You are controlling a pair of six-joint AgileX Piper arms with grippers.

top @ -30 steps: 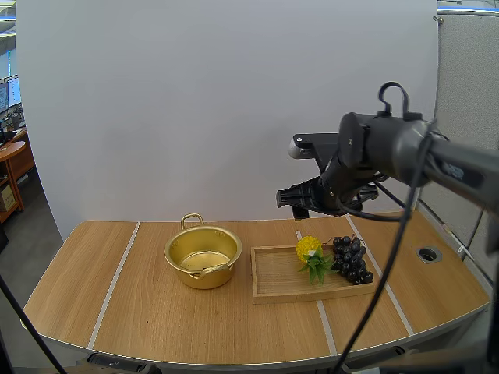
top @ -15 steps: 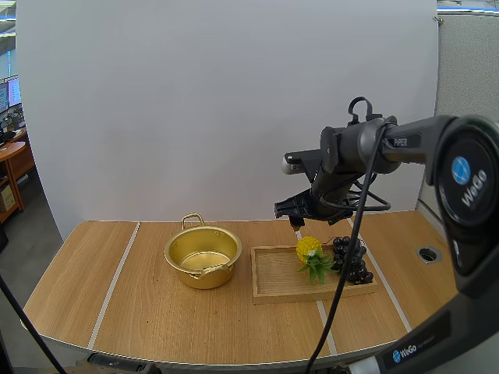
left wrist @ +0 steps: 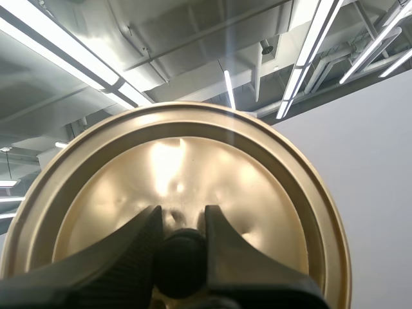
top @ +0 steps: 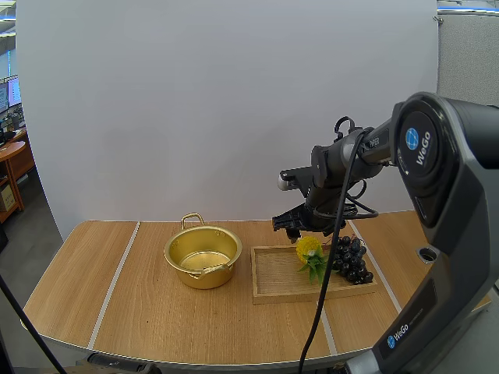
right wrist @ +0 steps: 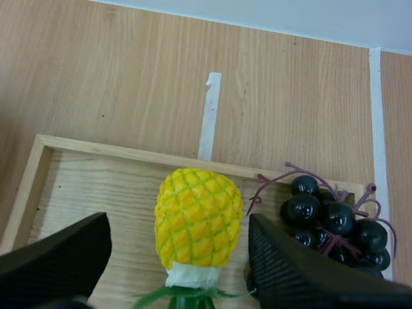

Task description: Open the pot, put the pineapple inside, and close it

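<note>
A golden pot (top: 203, 257) stands open on the table, left of a wooden tray (top: 281, 282). On the tray lies a small yellow pineapple (top: 309, 249) (right wrist: 198, 217) with green leaves, beside dark grapes (top: 350, 259) (right wrist: 331, 222). My right gripper (top: 294, 228) (right wrist: 177, 257) hangs just above the pineapple, open, its fingers (right wrist: 293, 270) standing either side of the fruit without touching it. In the left wrist view my left gripper (left wrist: 181, 248) is shut on the black knob of the golden lid (left wrist: 193, 174), held up with the lid's top toward the camera.
The tray sits right of the table's middle, the grapes at its right end. A round cable hole (top: 428, 254) is in the table near the right edge. White tape lines (top: 114, 280) run across the wooden top.
My right arm has reached forward and come down, from well above the tray to just over the pineapple. Pot, tray and fruit have stayed put.
</note>
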